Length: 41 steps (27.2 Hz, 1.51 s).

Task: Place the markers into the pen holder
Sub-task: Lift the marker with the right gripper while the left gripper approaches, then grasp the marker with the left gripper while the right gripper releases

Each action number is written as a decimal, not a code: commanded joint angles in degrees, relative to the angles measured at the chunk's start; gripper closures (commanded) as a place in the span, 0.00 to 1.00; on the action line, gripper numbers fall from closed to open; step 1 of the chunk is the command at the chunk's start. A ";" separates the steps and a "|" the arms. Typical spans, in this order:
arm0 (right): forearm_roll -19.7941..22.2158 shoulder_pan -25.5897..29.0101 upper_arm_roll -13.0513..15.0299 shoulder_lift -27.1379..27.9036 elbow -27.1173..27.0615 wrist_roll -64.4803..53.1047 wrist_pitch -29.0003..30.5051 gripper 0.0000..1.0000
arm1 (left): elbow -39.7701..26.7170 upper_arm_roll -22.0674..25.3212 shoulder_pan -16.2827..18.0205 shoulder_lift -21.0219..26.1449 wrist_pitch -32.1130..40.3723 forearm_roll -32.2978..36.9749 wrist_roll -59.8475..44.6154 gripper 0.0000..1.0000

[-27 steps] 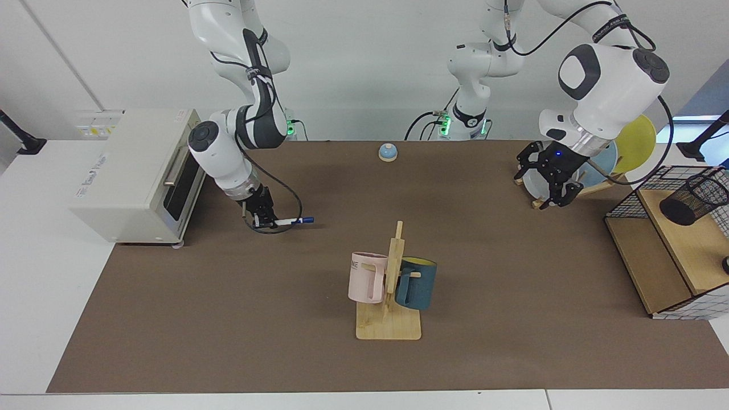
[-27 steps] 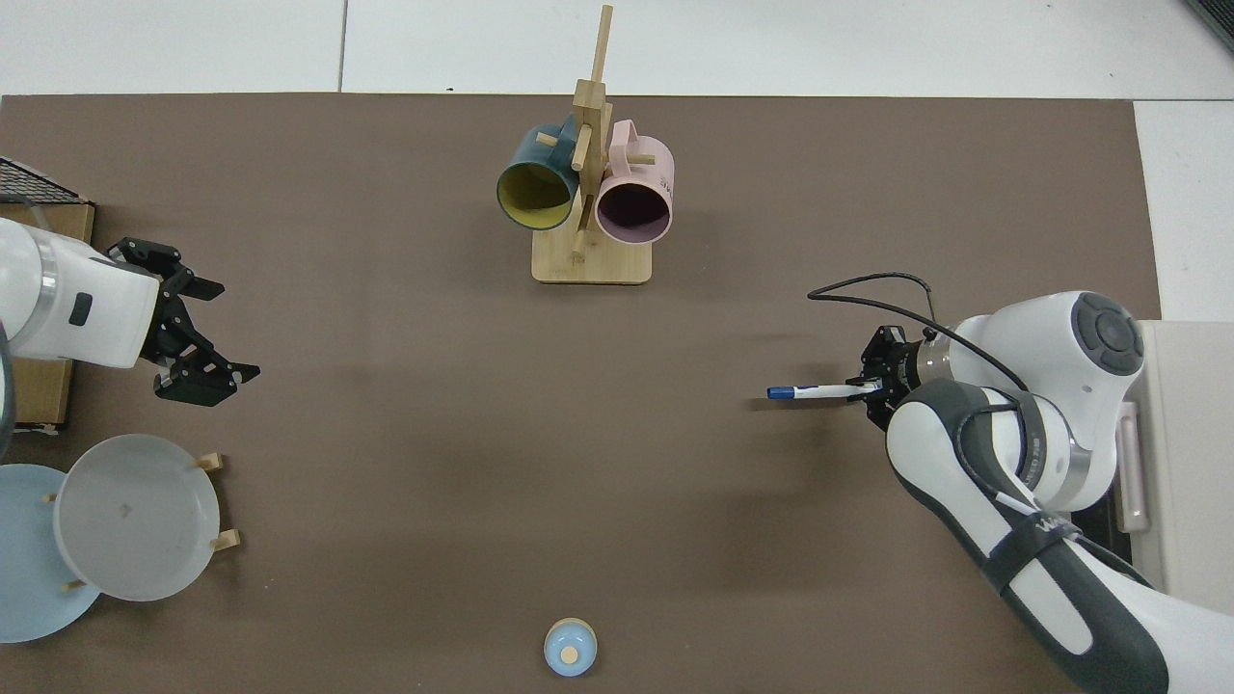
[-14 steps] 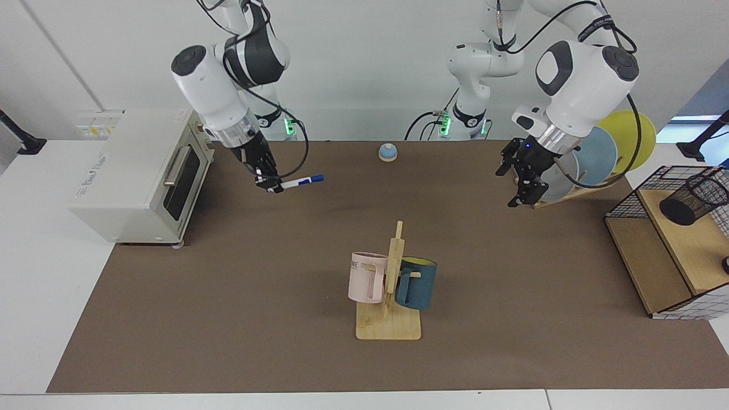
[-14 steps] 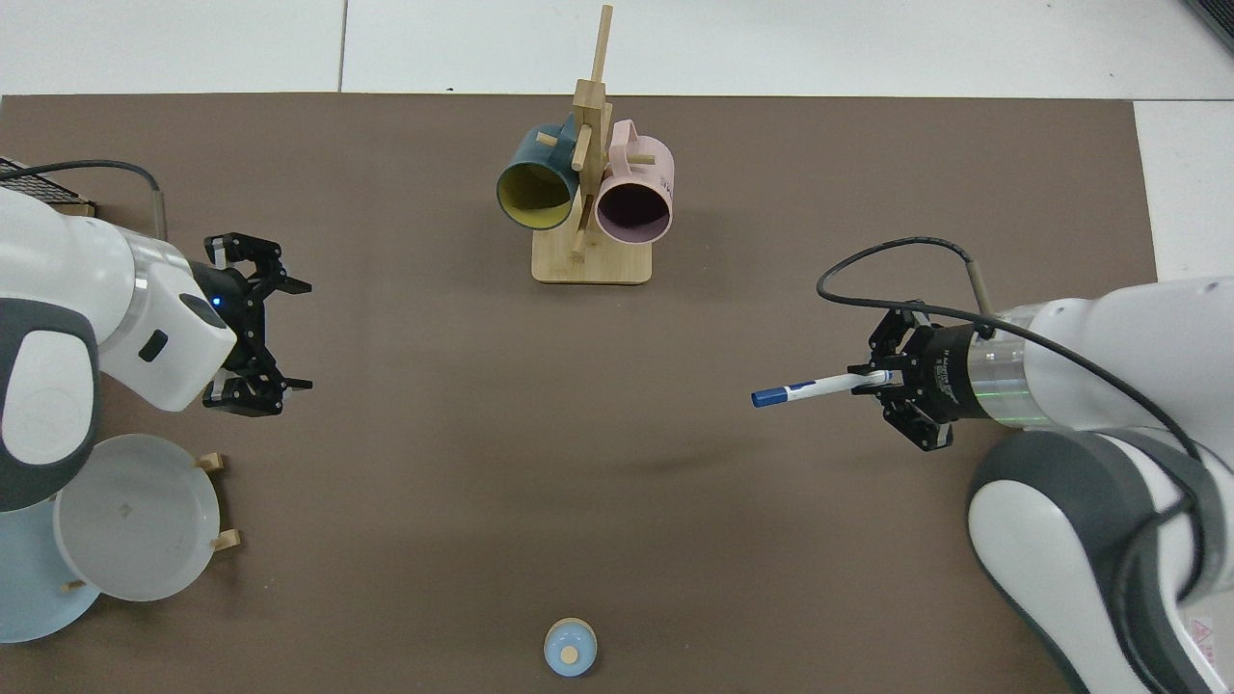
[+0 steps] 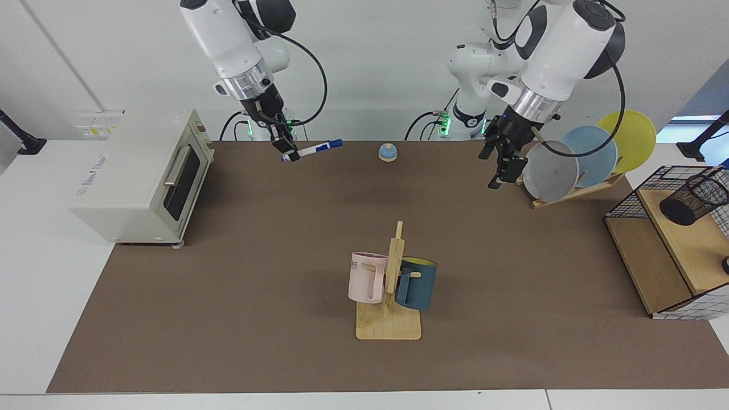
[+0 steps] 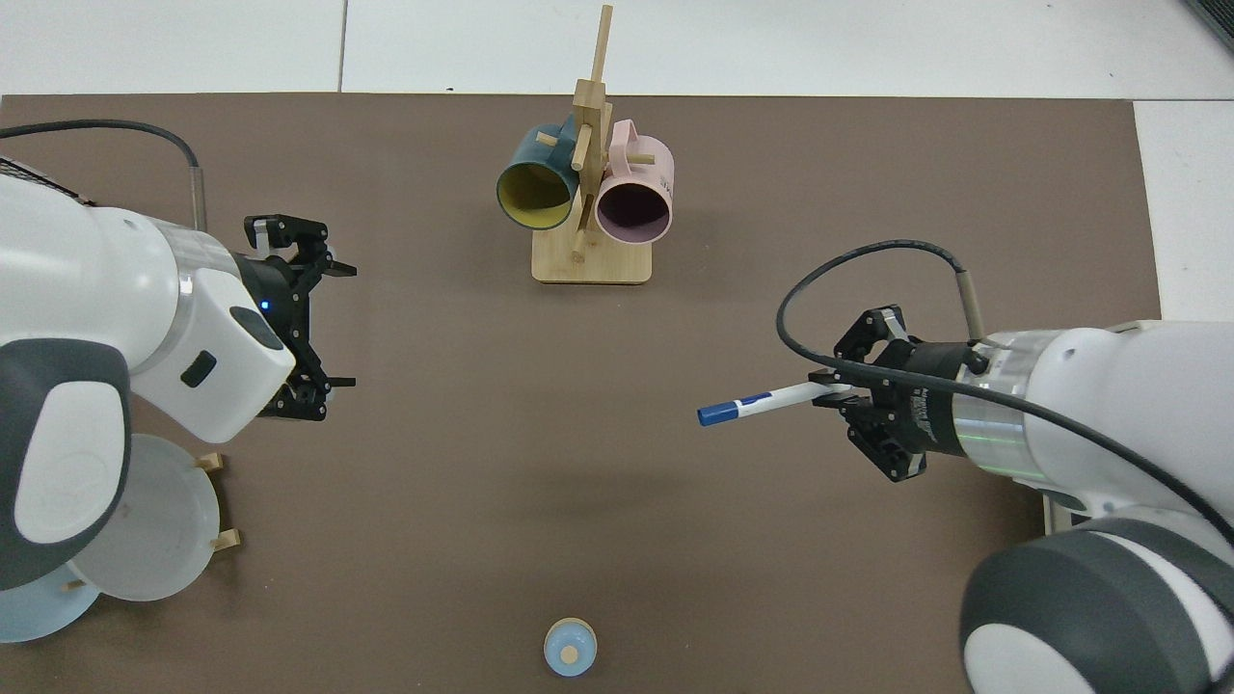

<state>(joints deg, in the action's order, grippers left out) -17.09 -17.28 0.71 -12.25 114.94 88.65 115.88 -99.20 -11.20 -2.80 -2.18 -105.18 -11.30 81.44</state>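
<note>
The marker [image 5: 312, 150] is white with a dark blue cap and hangs nearly level in the air over the far side of the mat. My right gripper [image 5: 289, 155] is shut on its uncapped end, and the cap points toward the bell. From above, the marker [image 6: 762, 403] sticks out of the same gripper [image 6: 837, 393] toward the table's middle. The pen holder [image 5: 693, 199], a black mesh cup, sits on top of the wood shelf at the far right. My left gripper [image 5: 490, 171] hangs open and empty beside the plate rack, also visible from above [image 6: 337, 328].
A toaster oven [image 5: 142, 171] stands at the left edge. A wooden mug rack [image 5: 389, 285] with a pink and a dark blue mug stands mid-table. A small blue bell [image 5: 388, 152] sits at the back. Plates lean in a rack [image 5: 575, 165] by the wire-grid shelf [image 5: 666, 256].
My right gripper has lifted the marker from the mat by the toaster, carrying it up and toward the table's middle. My left gripper has risen and moved inward from the plate rack, still open.
</note>
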 commanded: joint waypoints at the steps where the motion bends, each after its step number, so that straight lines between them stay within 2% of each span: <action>1: 0.04 -5.56 -0.01 6.79 -6.30 8.18 2.77 1.00 | 1.82 -3.03 -0.27 0.07 1.38 1.02 -3.92 0.00; 4: 0.83 -8.46 -0.01 9.61 -8.50 13.99 5.23 1.00 | 1.20 -5.41 -0.18 -0.37 1.64 -0.91 -5.41 0.00; 11: 0.30 -12.33 -0.01 13.30 -10.52 22.86 8.92 1.00 | -2.49 -5.59 -0.18 -1.34 -0.29 -8.03 -6.82 0.00; 15: 0.30 -13.39 -0.01 14.80 -11.93 26.92 10.16 1.00 | -4.07 -5.94 -0.45 -1.25 -2.66 -8.56 -8.39 0.00; 23: -0.49 -14.01 -0.10 14.89 -11.93 27.36 10.16 1.00 | -5.22 -6.29 -5.63 -1.60 -6.44 -8.65 -14.99 0.00; 26: -0.40 -14.01 -0.01 14.89 -11.93 27.36 10.16 1.00 | -5.22 -6.29 -5.72 -1.51 -6.79 -8.56 -15.08 0.08; 28: -0.40 -14.01 -0.01 14.89 -11.93 27.28 10.16 1.00 | -5.22 -6.38 -5.98 -1.43 -7.06 -8.39 -15.08 0.18; 30: -0.31 -14.01 -0.01 14.89 -11.93 27.19 10.16 1.00 | -5.22 -6.38 -6.51 -1.42 -7.41 -8.21 -15.17 0.30; 35: -0.31 -14.01 -0.01 14.89 -11.93 27.19 10.16 1.00 | -5.13 -6.55 -6.95 -1.34 -7.94 -7.86 -15.26 0.69; 41: 0.30 -13.92 -0.01 14.89 -11.93 26.84 10.16 1.00 | -5.04 -6.64 -7.30 -1.34 -7.85 -7.69 -15.43 0.96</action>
<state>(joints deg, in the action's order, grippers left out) -16.91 -31.32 0.42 2.00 103.89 114.62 124.75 -102.73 -17.83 -8.70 -2.33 -113.18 -18.92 66.70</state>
